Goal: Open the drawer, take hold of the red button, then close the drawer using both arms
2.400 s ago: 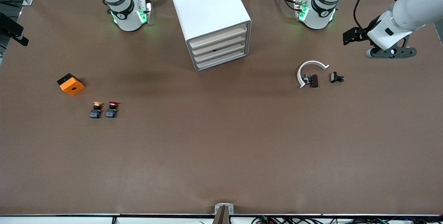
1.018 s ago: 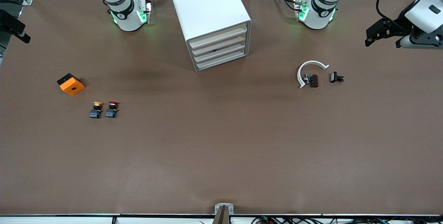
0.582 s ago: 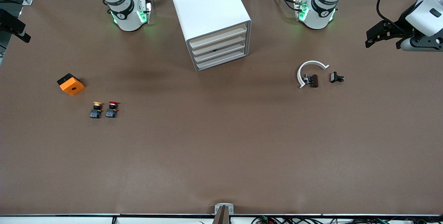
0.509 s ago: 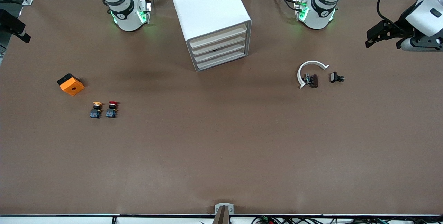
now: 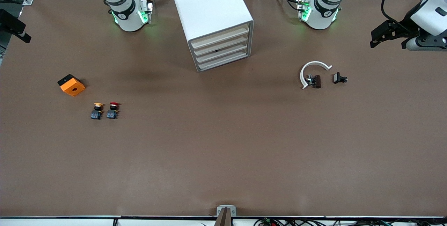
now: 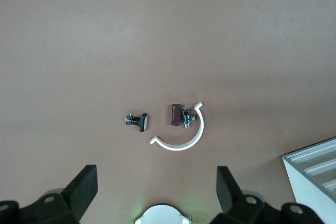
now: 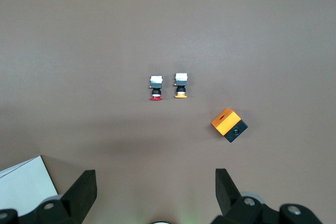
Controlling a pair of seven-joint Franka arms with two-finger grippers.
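Button (image 5: 113,110) lay on the table beneath the right gripper (image 7: 155,195), whose fingers were spread wide and held nothing, while the left gripper (image 6: 157,192), likewise wide open, hung over the white ring (image 6: 181,135).

The left gripper (image 5: 380,34), jaws spread wide, has swung from over the table near the white half-ring (image 5: 313,69) out to the left arm's end of the table, now barely drifting farther outward.
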